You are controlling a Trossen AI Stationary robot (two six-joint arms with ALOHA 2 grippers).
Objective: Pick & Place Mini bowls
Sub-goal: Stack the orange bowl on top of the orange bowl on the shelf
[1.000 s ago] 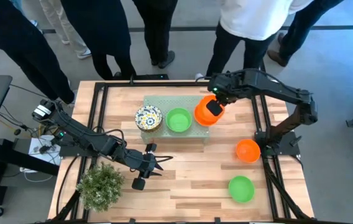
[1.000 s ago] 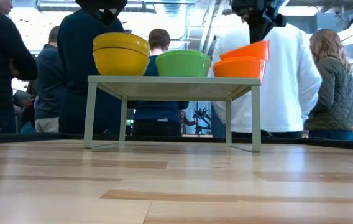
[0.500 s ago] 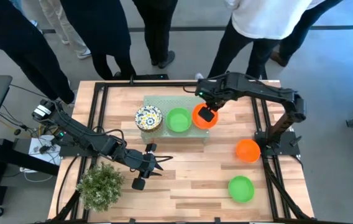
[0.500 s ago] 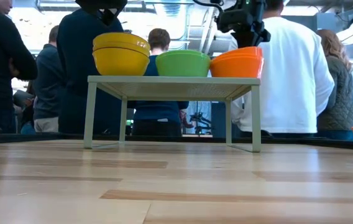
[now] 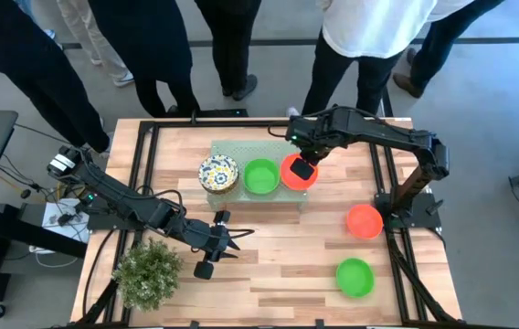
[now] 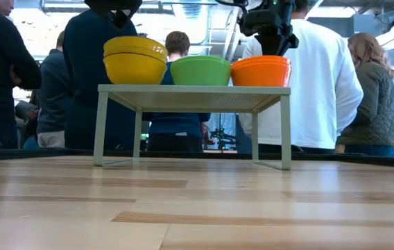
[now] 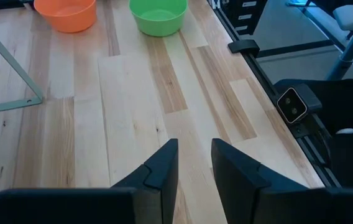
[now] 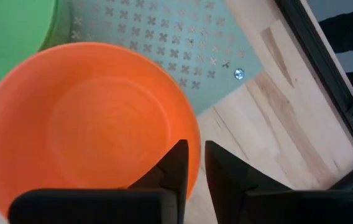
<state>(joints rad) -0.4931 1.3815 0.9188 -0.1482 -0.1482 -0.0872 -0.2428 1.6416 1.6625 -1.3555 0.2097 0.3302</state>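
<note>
A pale green perforated stand (image 5: 241,149) carries three mini bowls in a row: a floral one (image 5: 218,172), a green one (image 5: 261,175) and an orange one (image 5: 298,172). My right gripper (image 8: 195,149) points down over the orange bowl (image 8: 83,124), one finger inside its rim and one outside, a narrow gap between them. The bowl sits level on the stand (image 6: 190,89). My left gripper (image 7: 195,162) hovers open and empty over the table's near left (image 5: 232,233). Another orange bowl (image 5: 364,220) and green bowl (image 5: 354,277) rest on the table at the right. My right gripper straddles the orange bowl's rim (image 8: 194,140) on the side away from the green bowl, coming from above. A sliver of gap shows beside the rim, so I cannot tell whether the fingers touch it. The bowl rests on the stand.
A bushy green plant (image 5: 148,270) stands at the near left corner beside my left arm. Several people stand along the table's far edge. Bare wood lies in front of the stand and across the table's middle.
My right gripper has carried the orange bowl down and toward the green bowl. The bowl hung tilted above the stand's right end; now it sits level on the stand next to the green bowl.
</note>
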